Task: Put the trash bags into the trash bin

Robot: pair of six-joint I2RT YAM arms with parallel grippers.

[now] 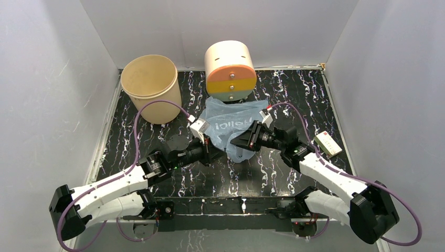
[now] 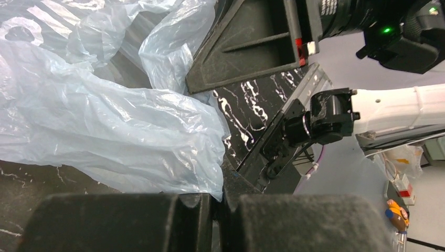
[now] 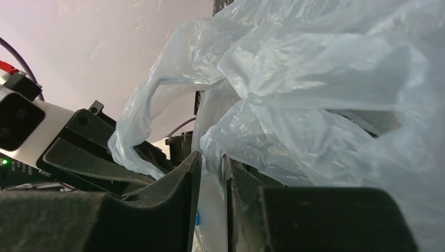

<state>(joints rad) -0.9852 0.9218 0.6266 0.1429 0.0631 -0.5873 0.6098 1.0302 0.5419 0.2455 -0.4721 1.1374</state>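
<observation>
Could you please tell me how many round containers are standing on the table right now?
2. The tan trash bin stands at the far left; the cream cylinder with the orange-yellow front stands at the far centre, just behind the trash bag. None appears hidden.

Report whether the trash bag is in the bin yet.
Out. The pale-blue trash bag is held crumpled above the table, apart from the beige bin, whose visible inside is bare.
</observation>
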